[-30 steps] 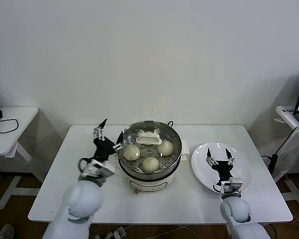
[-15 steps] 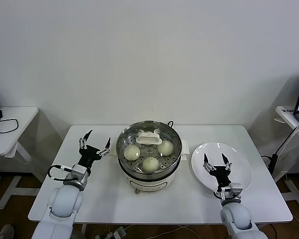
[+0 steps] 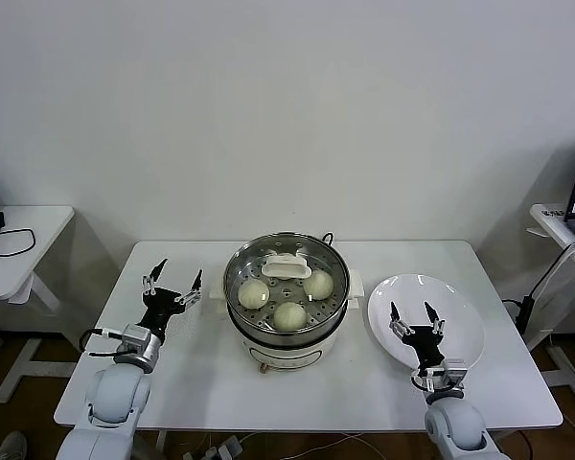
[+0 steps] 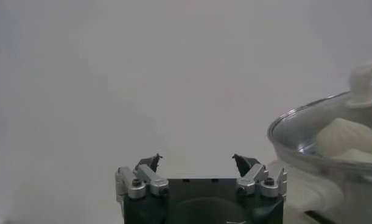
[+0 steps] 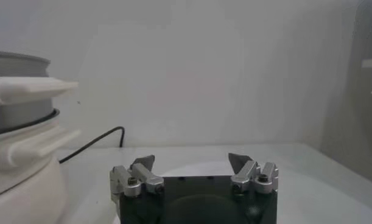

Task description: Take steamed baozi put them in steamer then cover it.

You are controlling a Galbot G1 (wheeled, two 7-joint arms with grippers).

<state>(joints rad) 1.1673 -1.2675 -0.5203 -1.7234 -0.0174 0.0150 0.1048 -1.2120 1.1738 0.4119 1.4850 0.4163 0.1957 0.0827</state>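
Observation:
The steamer (image 3: pixel 287 331) stands at the table's middle on its white base. The glass cover (image 3: pixel 286 280) with its white handle (image 3: pixel 286 263) sits on it. Three baozi (image 3: pixel 289 314) show through the glass. My left gripper (image 3: pixel 172 280) is open and empty, left of the steamer and apart from it. In the left wrist view my left gripper (image 4: pixel 198 159) has the cover (image 4: pixel 319 131) beside it with a baozi (image 4: pixel 346 135) under it. My right gripper (image 3: pixel 413 318) is open and empty over the white plate (image 3: pixel 460 321); the right wrist view (image 5: pixel 192 161) shows the steamer (image 5: pixel 21 109) off to one side.
The white plate at the table's right holds nothing. A black cable (image 5: pixel 91 146) runs behind the steamer. A small side table (image 3: pixel 19 240) with a cable stands at the far left, and another desk (image 3: pixel 565 225) with a laptop at the far right.
My left gripper has drawn away from the steamer's left side, moving left and toward me. My right gripper has pulled back a little toward me over the plate.

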